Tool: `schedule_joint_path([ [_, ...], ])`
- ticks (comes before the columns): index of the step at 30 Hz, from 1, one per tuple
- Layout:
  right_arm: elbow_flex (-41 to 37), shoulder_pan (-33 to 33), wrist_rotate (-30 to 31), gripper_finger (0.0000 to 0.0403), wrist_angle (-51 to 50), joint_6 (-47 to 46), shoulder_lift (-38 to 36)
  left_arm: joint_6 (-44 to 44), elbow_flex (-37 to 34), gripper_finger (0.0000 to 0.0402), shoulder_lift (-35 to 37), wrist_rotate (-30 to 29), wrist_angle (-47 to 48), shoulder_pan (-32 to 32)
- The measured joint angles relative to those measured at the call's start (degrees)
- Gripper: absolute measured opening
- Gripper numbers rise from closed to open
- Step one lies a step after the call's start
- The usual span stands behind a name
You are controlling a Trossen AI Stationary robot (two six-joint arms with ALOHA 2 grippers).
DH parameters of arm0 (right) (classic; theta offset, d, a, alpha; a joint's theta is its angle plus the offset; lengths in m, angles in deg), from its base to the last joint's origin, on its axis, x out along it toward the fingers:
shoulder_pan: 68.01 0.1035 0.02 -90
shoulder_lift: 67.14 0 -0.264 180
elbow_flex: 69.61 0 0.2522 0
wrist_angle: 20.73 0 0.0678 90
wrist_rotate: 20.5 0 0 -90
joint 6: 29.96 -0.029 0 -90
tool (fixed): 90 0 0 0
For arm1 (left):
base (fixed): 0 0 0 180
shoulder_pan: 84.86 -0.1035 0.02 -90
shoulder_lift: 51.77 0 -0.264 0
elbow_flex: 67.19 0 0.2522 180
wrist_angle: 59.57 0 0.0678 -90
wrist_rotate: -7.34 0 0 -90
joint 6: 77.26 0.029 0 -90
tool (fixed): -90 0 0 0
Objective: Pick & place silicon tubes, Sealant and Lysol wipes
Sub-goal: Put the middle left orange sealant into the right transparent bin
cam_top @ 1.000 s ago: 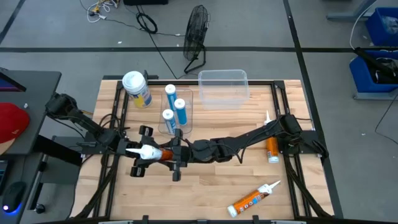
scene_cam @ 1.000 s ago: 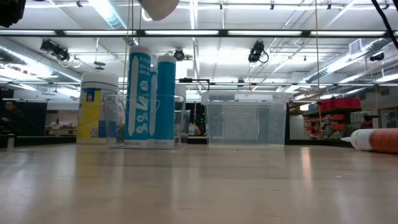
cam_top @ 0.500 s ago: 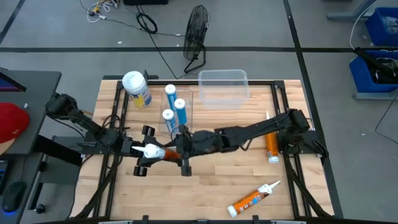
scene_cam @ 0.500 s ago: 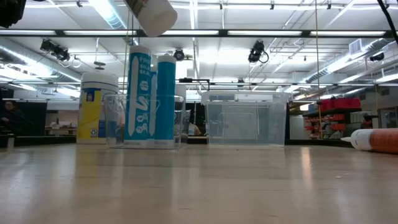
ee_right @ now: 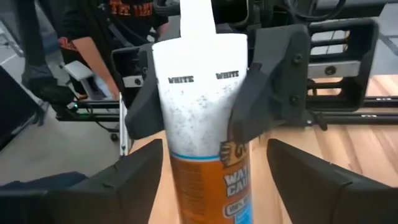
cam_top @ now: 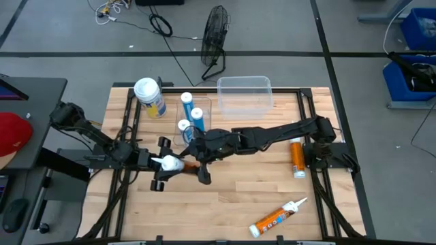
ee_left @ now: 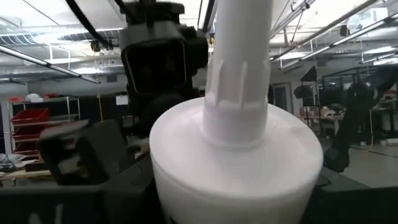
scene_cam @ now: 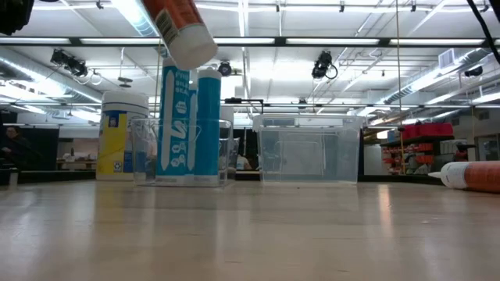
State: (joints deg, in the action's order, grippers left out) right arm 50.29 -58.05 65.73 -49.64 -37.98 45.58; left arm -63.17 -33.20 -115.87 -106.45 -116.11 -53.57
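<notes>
Left gripper (ee_right: 205,93) clamped sealant tube (ee_right: 202,168) at white end, held above desk (cam_top: 225,204) for handover. Right gripper (cam_top: 195,163) jaws stood wide beside tube.

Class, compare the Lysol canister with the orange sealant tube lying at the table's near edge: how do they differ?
The Lysol canister stands upright; the sealant tube lies on its side. The canister is stout with a flat round white lid; the tube is slim and ends in a pointed white nozzle. The canister's label is yellow and blue; the tube's is orange. The canister stands at the table's far side, the tube near its front. Neither is held.
</notes>
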Motion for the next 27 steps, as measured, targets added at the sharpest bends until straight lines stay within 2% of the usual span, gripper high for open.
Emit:
schedule_joint_path([
  [9, 0.01, -1.28, -6.38, 0.0318, 5.38, 0.73, 3.33, -0.28, 0.00, 0.0208, 0.00, -0.03, 0.22, 0.00],
  [14, 0.01, -2.14, -9.81, 0.0305, 5.66, -0.22, 3.35, -1.51, 0.00, 0.0208, -0.02, -0.02, 0.80, -0.31],
  [21, 0.01, -2.41, -10.79, 0.0276, 5.29, -1.25, 3.36, -1.04, 0.00, 0.0208, -0.02, -0.43, 0.79, -0.37],
  [27, -0.02, -2.51, -11.83, 0.0267, 5.54, -2.01, 4.01, -1.30, 0.02, 0.0208, -0.01, -0.11, -0.10, -1.94],
])
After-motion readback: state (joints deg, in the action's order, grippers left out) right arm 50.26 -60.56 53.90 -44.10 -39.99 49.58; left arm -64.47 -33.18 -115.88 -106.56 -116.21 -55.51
